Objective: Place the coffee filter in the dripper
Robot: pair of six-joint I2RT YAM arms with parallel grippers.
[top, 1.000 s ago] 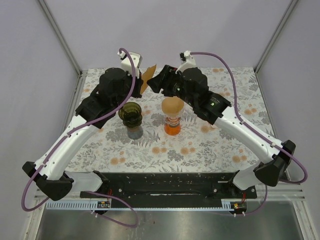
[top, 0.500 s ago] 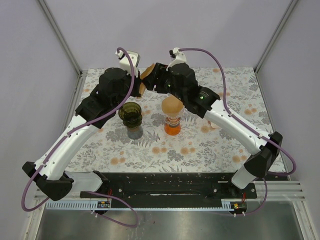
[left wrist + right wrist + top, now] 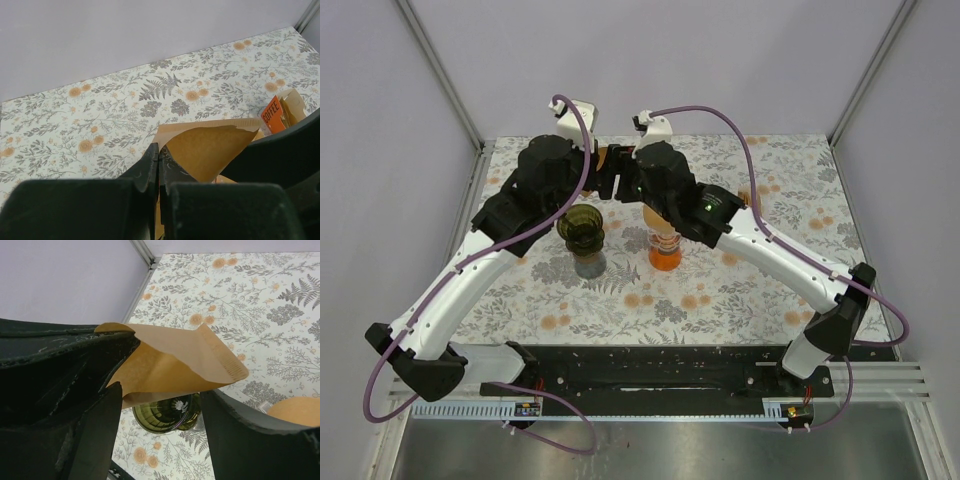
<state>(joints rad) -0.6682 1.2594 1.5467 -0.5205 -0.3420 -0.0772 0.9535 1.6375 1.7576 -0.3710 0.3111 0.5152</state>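
The left gripper [image 3: 159,152] is closed on the coffee filter [image 3: 205,150], with its two black fingers pressed together on one edge of the brown paper. The filter is held in the air over the far half of the counter [image 3: 720,300], toward the middle of the far edge, and its mouth is partly spread into a cone. It is not in the dripper.

The right gripper [image 3: 162,395] has its jaws apart, one on each side of the filter's free end. In the right wrist view the paper hangs between the two fingers, and neither finger visibly presses on it. From above, the two grippers meet nose to nose around the filter, and only a sliver of brown shows between them.

The dripper [image 3: 582,228] is dark green glass. It stands upright on the counter, left of centre and nearer the arm bases than the filter. In the right wrist view its rim shows directly under the filter, well apart from it.

An orange jar [image 3: 665,252] with a rounded tan top stands just to the right of the dripper, partly under the right arm. In the left wrist view an orange coffee pack [image 3: 274,114] lies on the counter beyond the filter, toward the far right.
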